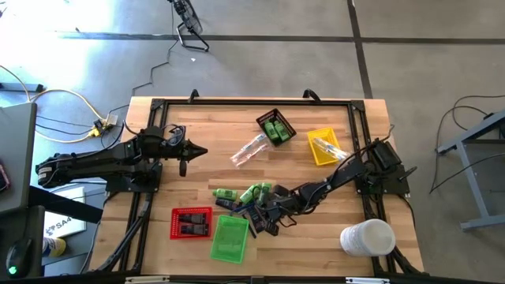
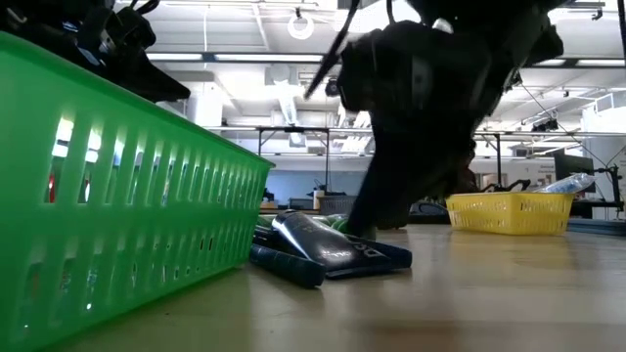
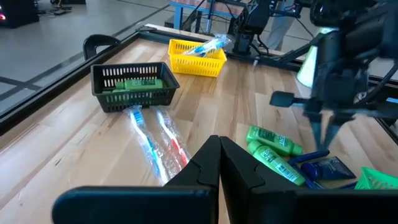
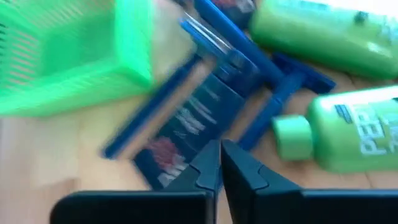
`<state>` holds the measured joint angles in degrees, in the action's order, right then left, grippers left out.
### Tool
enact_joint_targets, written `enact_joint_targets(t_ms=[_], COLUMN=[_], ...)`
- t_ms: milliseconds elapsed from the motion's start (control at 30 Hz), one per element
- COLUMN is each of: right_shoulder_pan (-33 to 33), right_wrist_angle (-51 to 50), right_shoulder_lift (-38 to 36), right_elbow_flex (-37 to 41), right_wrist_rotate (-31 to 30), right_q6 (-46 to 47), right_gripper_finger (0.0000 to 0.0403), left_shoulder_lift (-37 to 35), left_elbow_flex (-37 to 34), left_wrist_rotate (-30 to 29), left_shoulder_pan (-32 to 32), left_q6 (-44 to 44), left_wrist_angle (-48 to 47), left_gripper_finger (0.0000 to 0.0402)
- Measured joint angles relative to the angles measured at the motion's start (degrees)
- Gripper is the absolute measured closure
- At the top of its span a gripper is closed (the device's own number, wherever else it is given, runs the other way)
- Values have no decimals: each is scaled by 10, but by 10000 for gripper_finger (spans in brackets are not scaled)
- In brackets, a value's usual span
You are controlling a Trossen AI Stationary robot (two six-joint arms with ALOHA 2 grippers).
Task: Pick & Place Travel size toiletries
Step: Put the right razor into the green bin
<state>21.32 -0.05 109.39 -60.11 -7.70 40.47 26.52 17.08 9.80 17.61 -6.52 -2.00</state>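
Beside the green tray, the right gripper hangs with its fingers pressed together and nothing between them, low over the heap of travel toiletries just off the tray's far corner. Directly beneath the fingertips lies a dark flat packet, its long axis running diagonally away from the tray toward the green bottles, with blue razors alongside and partly across it. The closed jaws would likely have to part before any pick here. Farther from the tray, two wrapped toothbrushes lie loose near the black tray. The left gripper, also shut and empty, waits well apart, so the right arm is plainly nearer.
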Motion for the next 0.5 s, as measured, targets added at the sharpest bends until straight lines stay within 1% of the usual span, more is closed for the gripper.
enact_joint_targets(t_ms=[133, 233, 433, 500], right_shoulder_pan=[-8, -9, -11, -11], right_wrist_angle=[36, 39, 8, 3], right_shoulder_lift=[17, 25, 26, 26], right_elbow_flex=[-2, -1, -2, -1], right_wrist_rotate=[18, 21, -9, -36], right_q6=[2, 6, 20, 23], right_gripper_finger=[400, 400, 401, 401], left_shoulder_lift=[0, 0, 0, 0], left_elbow_flex=[0, 0, 0, 0], left_wrist_rotate=[0, 0, -2, -3], left_shoulder_pan=[0, 0, 0, 0], left_q6=[0, 0, 0, 0], left_wrist_angle=[0, 0, -4, -3], left_gripper_finger=[400, 400, 400, 400])
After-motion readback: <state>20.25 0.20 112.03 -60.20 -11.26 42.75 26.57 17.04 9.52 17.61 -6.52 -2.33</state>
